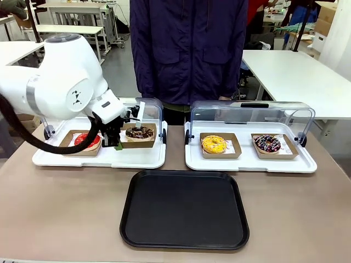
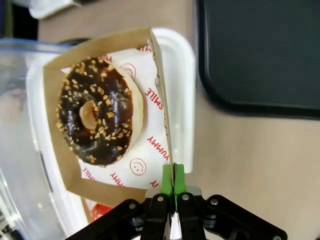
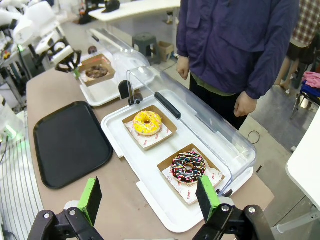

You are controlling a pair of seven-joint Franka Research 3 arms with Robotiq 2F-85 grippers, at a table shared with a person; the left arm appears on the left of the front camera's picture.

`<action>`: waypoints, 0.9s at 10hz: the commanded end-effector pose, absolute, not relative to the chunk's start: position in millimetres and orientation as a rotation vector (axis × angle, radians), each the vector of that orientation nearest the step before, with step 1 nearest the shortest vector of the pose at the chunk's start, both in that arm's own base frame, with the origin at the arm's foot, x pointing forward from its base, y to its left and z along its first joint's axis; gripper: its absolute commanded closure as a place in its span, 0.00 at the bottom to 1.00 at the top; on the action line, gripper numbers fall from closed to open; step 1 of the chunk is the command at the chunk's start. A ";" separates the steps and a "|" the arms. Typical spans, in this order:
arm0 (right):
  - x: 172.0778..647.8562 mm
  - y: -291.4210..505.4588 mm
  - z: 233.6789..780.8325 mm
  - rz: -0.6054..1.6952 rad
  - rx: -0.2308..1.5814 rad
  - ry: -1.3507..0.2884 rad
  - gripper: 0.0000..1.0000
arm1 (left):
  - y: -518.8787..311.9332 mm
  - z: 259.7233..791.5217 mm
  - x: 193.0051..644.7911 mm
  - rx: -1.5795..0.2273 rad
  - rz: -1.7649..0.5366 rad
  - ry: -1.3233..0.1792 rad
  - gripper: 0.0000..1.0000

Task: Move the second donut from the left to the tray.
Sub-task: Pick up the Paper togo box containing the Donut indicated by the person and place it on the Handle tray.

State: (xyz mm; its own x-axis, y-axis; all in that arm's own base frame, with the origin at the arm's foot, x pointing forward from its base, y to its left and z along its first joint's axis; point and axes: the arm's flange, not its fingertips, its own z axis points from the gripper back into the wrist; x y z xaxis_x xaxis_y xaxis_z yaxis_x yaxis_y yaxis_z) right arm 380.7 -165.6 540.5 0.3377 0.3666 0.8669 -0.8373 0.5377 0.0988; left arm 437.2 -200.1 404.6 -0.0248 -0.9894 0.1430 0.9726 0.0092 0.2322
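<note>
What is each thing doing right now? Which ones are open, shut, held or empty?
Left gripper: shut on the cardboard tray's rim.
Cardboard tray: pinched, holding the chocolate donut.
Right gripper: open, empty.
Black tray: empty.
Clear lids: raised open.
Yellow donut: untouched.
Sprinkled donut: untouched.

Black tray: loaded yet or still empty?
Empty. The black tray shows bare; the chocolate donut sits in its cardboard tray.
</note>
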 end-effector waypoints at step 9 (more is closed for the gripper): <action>381.9 -166.3 541.4 0.872 0.599 -0.933 0.00 | -238.0 417.9 350.2 0.084 -1.506 -0.301 0.98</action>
State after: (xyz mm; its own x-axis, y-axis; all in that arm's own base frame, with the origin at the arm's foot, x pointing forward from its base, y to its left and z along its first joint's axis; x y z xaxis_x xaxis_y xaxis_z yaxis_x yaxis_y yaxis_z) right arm 380.6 -165.9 540.6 0.3380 0.3665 0.8668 -0.8370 0.5383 0.0988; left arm 347.4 -237.9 417.0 0.0582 -0.9881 0.1426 0.9704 0.0896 0.2245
